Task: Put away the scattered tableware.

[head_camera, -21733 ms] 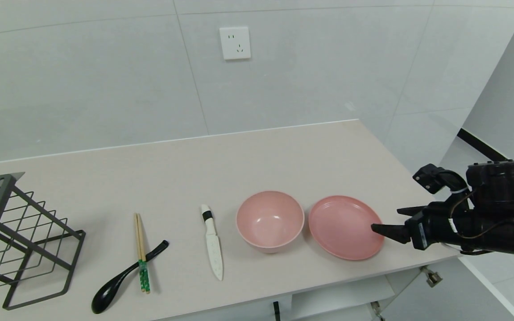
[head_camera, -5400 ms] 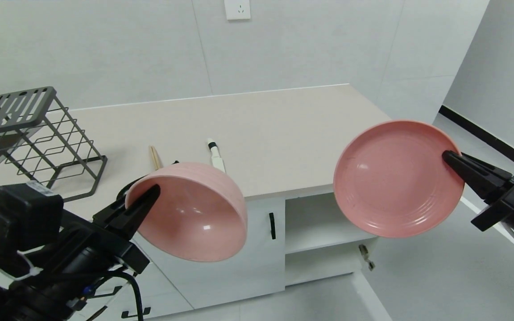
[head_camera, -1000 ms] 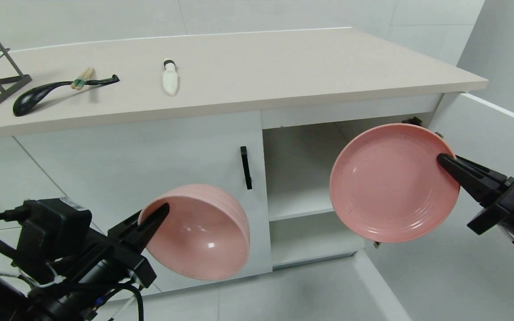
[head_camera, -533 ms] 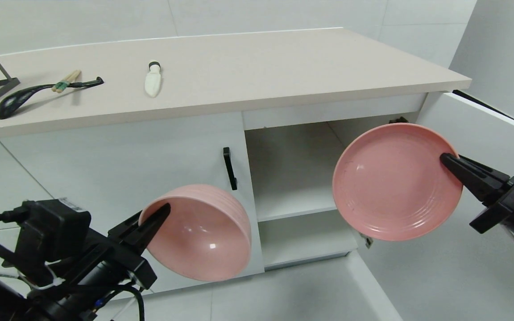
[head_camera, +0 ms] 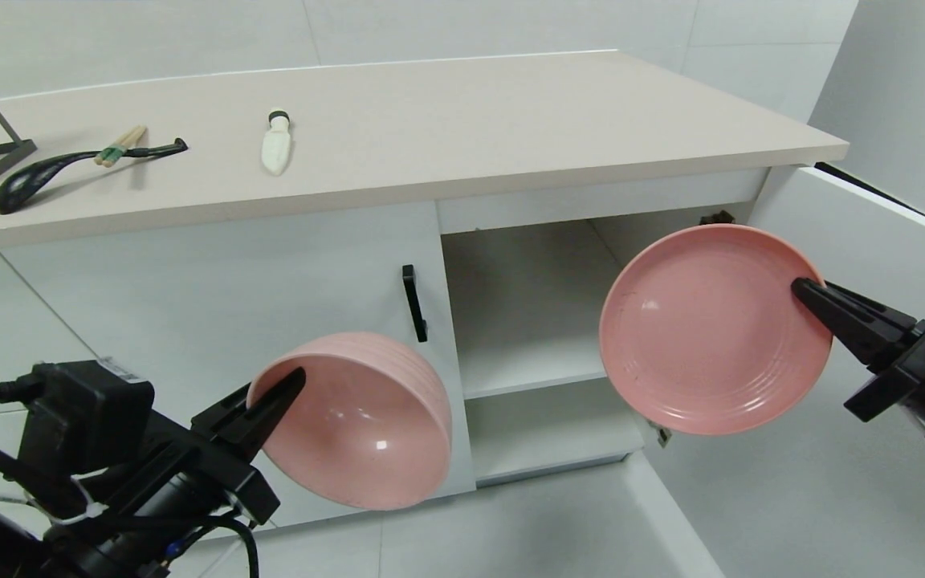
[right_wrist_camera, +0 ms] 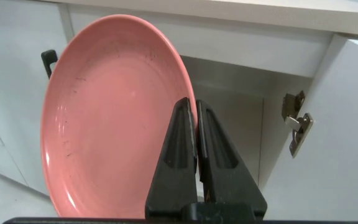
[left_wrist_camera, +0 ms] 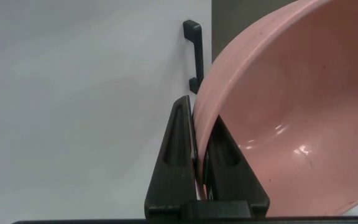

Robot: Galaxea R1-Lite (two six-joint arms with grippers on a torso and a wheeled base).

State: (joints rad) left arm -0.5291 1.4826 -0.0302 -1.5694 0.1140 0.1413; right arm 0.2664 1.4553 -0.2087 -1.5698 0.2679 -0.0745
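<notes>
Left pincer [head_camera: 295,377] is clenched on the rim of a pink bowl [head_camera: 366,433], which is held tilted just ahead of its tips, before a closed cabinet door [head_camera: 230,281]. Right pincer [head_camera: 801,289] is clamped on the edge of a pink plate [head_camera: 703,337], held upright beside the open cabinet shelf [head_camera: 535,369]. Above both pincers, a white knife [head_camera: 276,148], black spoon [head_camera: 37,172] and chopsticks [head_camera: 119,144] are seen on the tabletop [head_camera: 470,120].

Beige countertop [head_camera: 511,120] w/ black door handle [head_camera: 414,303] below
</notes>
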